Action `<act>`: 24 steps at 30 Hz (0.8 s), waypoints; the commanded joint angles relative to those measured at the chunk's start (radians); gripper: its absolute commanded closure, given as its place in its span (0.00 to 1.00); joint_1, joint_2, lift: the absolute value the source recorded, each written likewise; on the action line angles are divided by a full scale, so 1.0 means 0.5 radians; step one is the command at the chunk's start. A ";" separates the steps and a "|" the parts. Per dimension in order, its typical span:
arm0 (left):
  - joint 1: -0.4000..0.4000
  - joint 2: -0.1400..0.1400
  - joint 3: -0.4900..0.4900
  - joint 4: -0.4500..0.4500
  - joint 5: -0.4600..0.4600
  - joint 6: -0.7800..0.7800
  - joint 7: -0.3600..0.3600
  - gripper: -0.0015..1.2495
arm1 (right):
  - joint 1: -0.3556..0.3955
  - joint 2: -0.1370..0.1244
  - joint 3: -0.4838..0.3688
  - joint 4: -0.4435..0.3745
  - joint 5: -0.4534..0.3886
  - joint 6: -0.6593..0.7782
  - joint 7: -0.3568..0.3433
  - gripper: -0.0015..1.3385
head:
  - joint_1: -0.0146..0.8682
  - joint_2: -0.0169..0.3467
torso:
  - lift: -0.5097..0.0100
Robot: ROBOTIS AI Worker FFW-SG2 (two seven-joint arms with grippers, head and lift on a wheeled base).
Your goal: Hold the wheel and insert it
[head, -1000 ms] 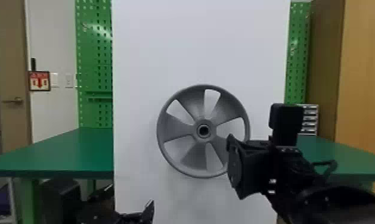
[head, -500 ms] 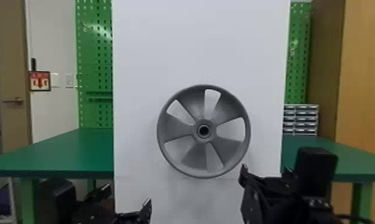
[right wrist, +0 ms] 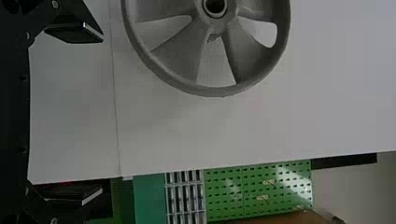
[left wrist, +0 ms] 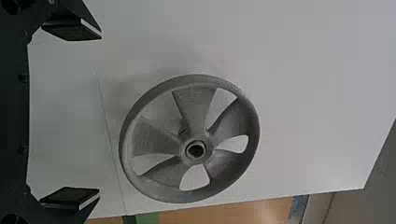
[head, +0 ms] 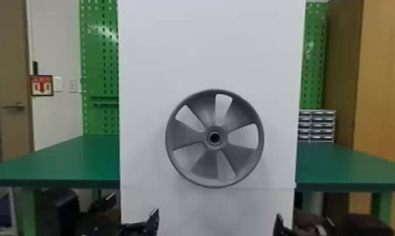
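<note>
The grey spoked wheel (head: 187, 136) is mounted upright against the white panel (head: 212, 47), its round hub facing the camera. Low at the left, my left gripper (head: 129, 211) is open, below and to the left of the wheel. Below and to the wheel's right is my right gripper (head: 304, 221), also open. In the left wrist view the wheel (left wrist: 194, 109) lies beyond the spread fingers of the left gripper (left wrist: 99, 113), untouched. In the right wrist view part of the wheel (right wrist: 180, 60) is seen past the right gripper (right wrist: 102, 115), whose fingers stand wide apart around nothing.
Green tables (head: 80, 160) flank the panel on both sides. Behind them stand green pegboards (head: 99, 62), a rack of small drawers (head: 317, 125) and a wooden cabinet (head: 385, 78). A horizontal seam crosses the panel near the wheel's lower rim.
The right arm has moved down and to the right, away from the wheel's right edge. The left gripper has shifted only slightly. The wheel has stayed in place.
</note>
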 commanded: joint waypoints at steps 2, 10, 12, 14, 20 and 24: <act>-0.008 0.000 -0.012 0.001 -0.008 0.000 0.000 0.08 | 0.161 0.000 0.004 0.063 0.015 -0.199 0.001 0.12 | 0.13 0.09 | 0.13; 0.001 -0.003 -0.002 0.001 -0.011 0.000 0.000 0.08 | 0.335 0.018 0.028 0.189 0.073 -0.426 0.001 0.12 | 0.13 0.09 | 0.13; 0.005 -0.003 -0.002 0.001 -0.011 0.000 0.000 0.08 | 0.357 0.009 0.047 0.238 0.092 -0.503 0.004 0.12 | 0.13 0.09 | 0.13; 0.008 -0.003 0.004 0.001 -0.014 0.000 0.000 0.08 | 0.366 -0.006 0.068 0.314 0.122 -0.628 0.013 0.12 | 0.13 0.09 | 0.13; 0.014 -0.003 0.010 0.001 -0.017 0.000 0.000 0.08 | 0.375 -0.012 0.093 0.413 0.147 -0.702 0.022 0.12 | 0.13 0.09 | 0.13; 0.017 -0.003 0.016 0.001 -0.017 -0.003 -0.003 0.08 | 0.381 -0.015 0.102 0.452 0.208 -0.754 0.028 0.12 | 0.13 0.09 | 0.13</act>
